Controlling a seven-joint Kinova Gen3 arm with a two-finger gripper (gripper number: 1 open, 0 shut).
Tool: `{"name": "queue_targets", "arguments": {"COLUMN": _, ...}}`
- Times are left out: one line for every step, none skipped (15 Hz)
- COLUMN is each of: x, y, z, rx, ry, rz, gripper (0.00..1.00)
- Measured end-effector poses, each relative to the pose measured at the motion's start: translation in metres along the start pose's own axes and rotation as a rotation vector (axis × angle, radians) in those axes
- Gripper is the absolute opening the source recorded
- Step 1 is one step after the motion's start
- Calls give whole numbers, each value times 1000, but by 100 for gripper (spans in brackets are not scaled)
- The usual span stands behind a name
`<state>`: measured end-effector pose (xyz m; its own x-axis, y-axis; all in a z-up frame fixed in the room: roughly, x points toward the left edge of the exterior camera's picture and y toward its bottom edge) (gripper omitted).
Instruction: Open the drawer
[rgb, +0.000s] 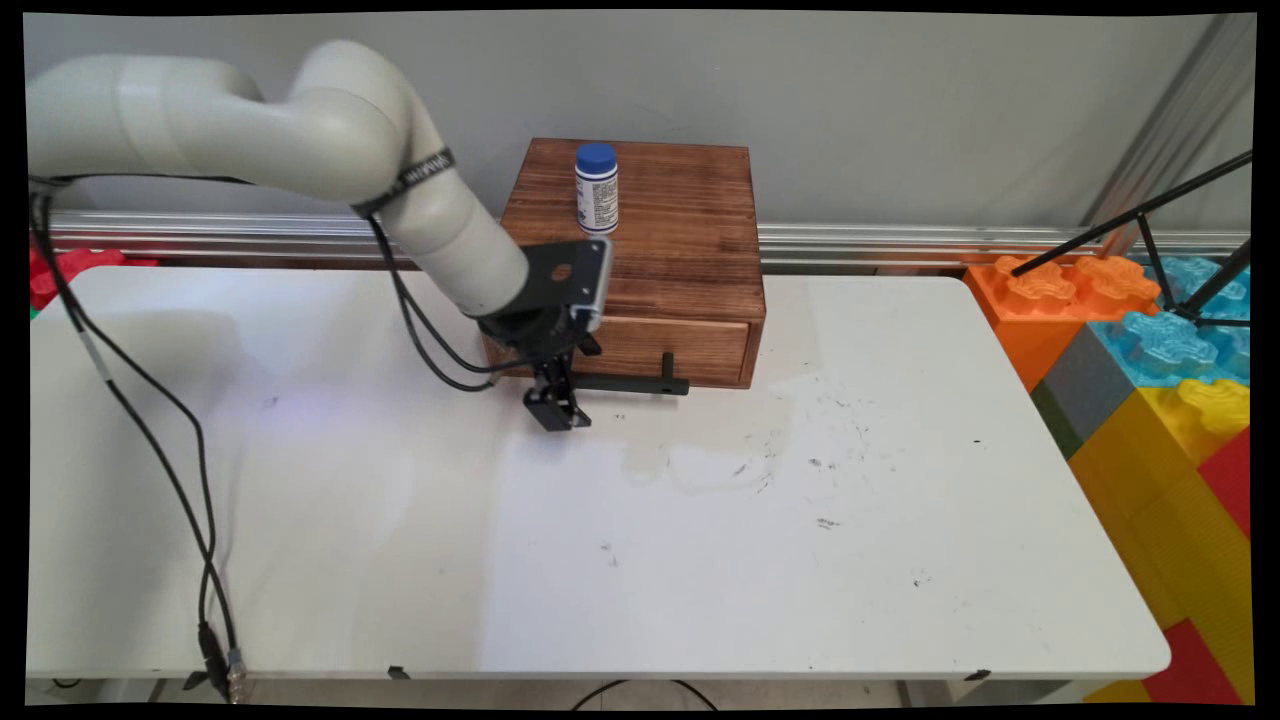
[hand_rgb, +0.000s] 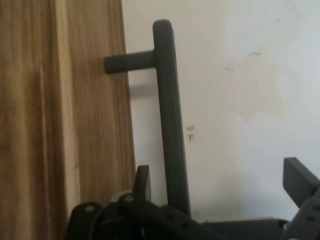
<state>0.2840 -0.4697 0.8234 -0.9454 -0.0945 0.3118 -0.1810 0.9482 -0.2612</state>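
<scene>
A brown wooden box (rgb: 672, 215) stands at the back of the white table (rgb: 700, 560), with a drawer (rgb: 690, 346) in its front. A black bar handle (rgb: 632, 384) sticks out from the drawer. On the box's top stands a white bottle with a blue cap (rgb: 597, 188). My gripper (rgb: 558, 410) points down at the handle's left end. In the hand view the handle (hand_rgb: 170, 125) runs between my open fingers (hand_rgb: 143, 181), close to the one by the drawer front (hand_rgb: 60, 125). The gripper (hand_rgb: 220, 187) holds nothing.
Large coloured building blocks (rgb: 1150, 340) are stacked beyond the table's right edge, with black tripod legs (rgb: 1150, 215) over them. Black cables (rgb: 180, 470) hang from the arm across the table's left side. A metal rail (rgb: 880, 245) runs along the wall.
</scene>
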Motion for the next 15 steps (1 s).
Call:
{"name": "queue_targets", "arguments": {"x": 2, "y": -1, "z": 7, "rx": -4, "ry": -2, "rz": 1, "gripper": 100}}
{"name": "queue_targets", "arguments": {"x": 4, "y": -2, "z": 16, "rx": -10, "ry": -3, "rz": 0, "gripper": 100}}
{"name": "queue_targets", "arguments": {"x": 6, "y": -3, "z": 23, "rx": -15, "ry": -4, "rz": -1, "gripper": 100}}
{"name": "queue_targets", "arguments": {"x": 9, "y": -4, "z": 32, "rx": -23, "ry": -5, "rz": -4, "gripper": 100}}
{"name": "queue_targets", "arguments": {"x": 10, "y": -4, "z": 38, "rx": -29, "ry": -5, "rz": -7, "gripper": 100}}
{"name": "queue_targets", "arguments": {"x": 12, "y": -5, "z": 44, "rx": -35, "ry": -5, "rz": -10, "gripper": 100}}
{"name": "queue_targets", "arguments": {"x": 13, "y": -5, "z": 47, "rx": -39, "ry": -5, "rz": -11, "gripper": 100}}
{"name": "queue_targets", "arguments": {"x": 15, "y": -6, "z": 53, "rx": -46, "ry": -5, "rz": -12, "gripper": 100}}
{"name": "queue_targets", "arguments": {"x": 16, "y": -6, "z": 56, "rx": -50, "ry": -4, "rz": -13, "gripper": 100}}
{"name": "queue_targets", "arguments": {"x": 17, "y": -6, "z": 59, "rx": -55, "ry": -4, "rz": -14, "gripper": 100}}
{"name": "queue_targets", "arguments": {"x": 18, "y": -6, "z": 64, "rx": -60, "ry": -3, "rz": -15, "gripper": 100}}
{"name": "queue_targets", "arguments": {"x": 20, "y": -6, "z": 68, "rx": -65, "ry": -3, "rz": -15, "gripper": 100}}
{"name": "queue_targets", "arguments": {"x": 21, "y": -6, "z": 71, "rx": -69, "ry": -2, "rz": -15, "gripper": 100}}
{"name": "queue_targets", "arguments": {"x": 23, "y": -5, "z": 74, "rx": -74, "ry": -1, "rz": -15, "gripper": 100}}
{"name": "queue_targets", "arguments": {"x": 24, "y": -4, "z": 76, "rx": -80, "ry": -1, "rz": -16, "gripper": 100}}
